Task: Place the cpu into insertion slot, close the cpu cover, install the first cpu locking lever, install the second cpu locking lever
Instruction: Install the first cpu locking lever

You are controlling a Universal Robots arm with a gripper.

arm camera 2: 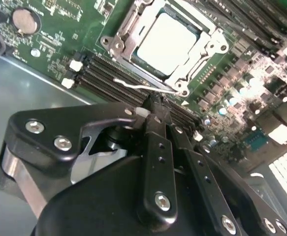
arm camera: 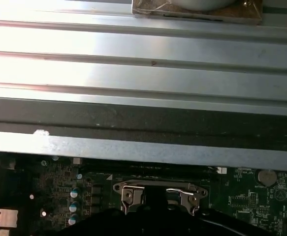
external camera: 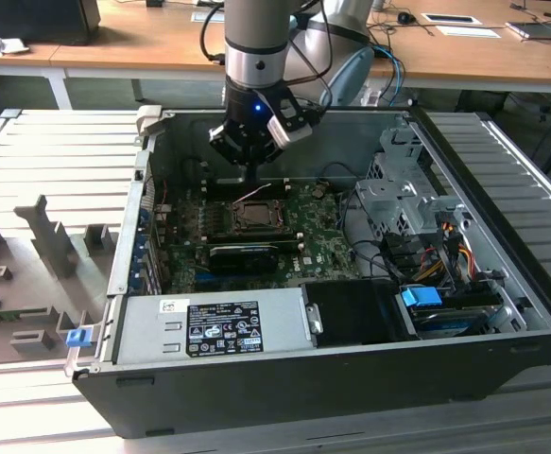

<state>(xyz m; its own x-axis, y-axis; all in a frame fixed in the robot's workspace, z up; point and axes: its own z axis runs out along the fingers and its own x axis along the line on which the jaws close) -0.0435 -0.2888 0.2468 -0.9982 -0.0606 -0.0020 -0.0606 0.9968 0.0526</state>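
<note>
An open desktop computer case (external camera: 351,374) lies on a ribbed metal table (external camera: 58,151), with its green motherboard (external camera: 318,248) facing up. In the exterior view, the robot arm (external camera: 256,38) reaches down from twelve o'clock, and its black gripper (external camera: 254,175) hangs just above the far edge of the processor socket.

The cpu (arm camera 2: 167,43), a pale grey square chip, sits flat inside the socket. The cpu cover (arm camera 2: 126,37), a thin silvery frame, lies down around the chip, which shows through its square opening. In the exterior view the cover and chip (external camera: 255,216) lie near the middle of the board, at about six o'clock from the gripper.

In the second wrist view, the gripper's fingers (arm camera 2: 155,118) are pressed together with no gap between their tips, at about six o'clock from the socket. A thin wire lever (arm camera 2: 143,87) runs along the near edge of the socket, just beside the fingertips; whether they touch it cannot be told.

In the first wrist view the socket frame (arm camera: 158,192) appears beyond the case wall (arm camera: 133,150).
</note>
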